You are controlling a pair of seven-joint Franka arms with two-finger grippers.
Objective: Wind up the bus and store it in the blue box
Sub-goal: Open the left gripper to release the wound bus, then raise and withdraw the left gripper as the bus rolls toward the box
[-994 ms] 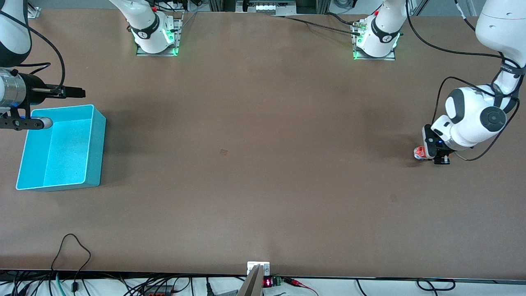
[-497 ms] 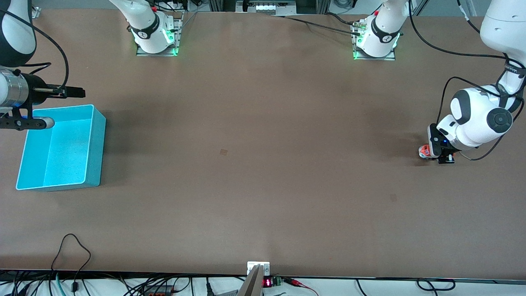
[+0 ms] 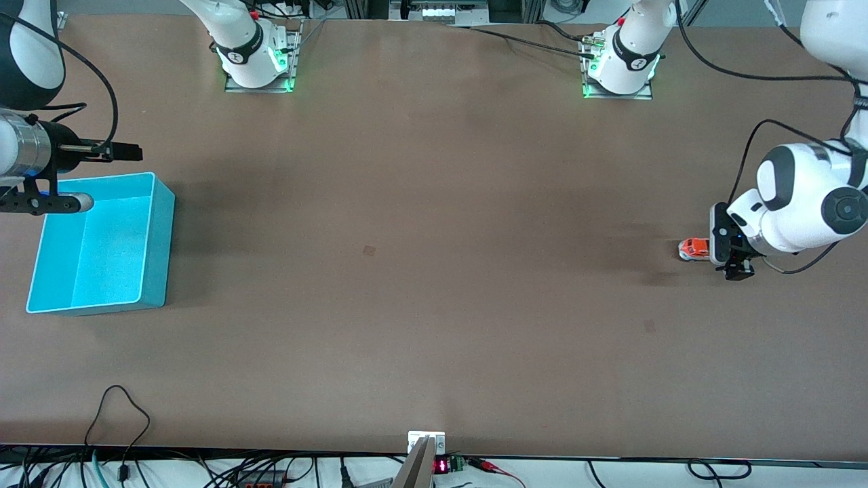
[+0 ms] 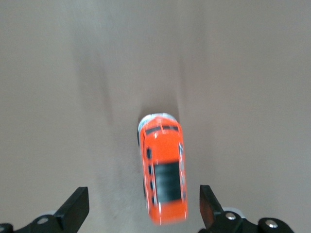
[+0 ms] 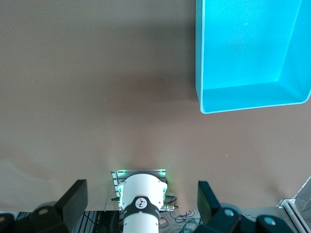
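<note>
The left gripper (image 4: 143, 204) stood low over the counter (image 3: 434, 305) at the left arm's end, its fingers spread wide and gripping nothing. The bus (image 4: 164, 177) sat on its wheels on the counter below them. It lay lower than the gap, clear of both fingers, and its white front poked out ahead. In the front view the bus (image 3: 693, 249) showed just beside the gripper body, nose aimed toward the right arm's end of the counter. Its outline in the left wrist view was smeared, which may mean it was rolling. The step in hand looked like the release that ends the winding, with the toy set down and let go. Storing was not yet done: the blue box (image 3: 159, 237) lay well apart at the right arm's end, and nothing showed inside it. The right gripper (image 3: 95, 176) waited there with its fingers apart, pointing mostly down from high up just beyond the box's far edge and holding nothing. The next move would likely call for catching the bus once it stopped. One gripper would have to close squarely across its narrow sides, lift it over the thin wall and lower it into the box.
</note>
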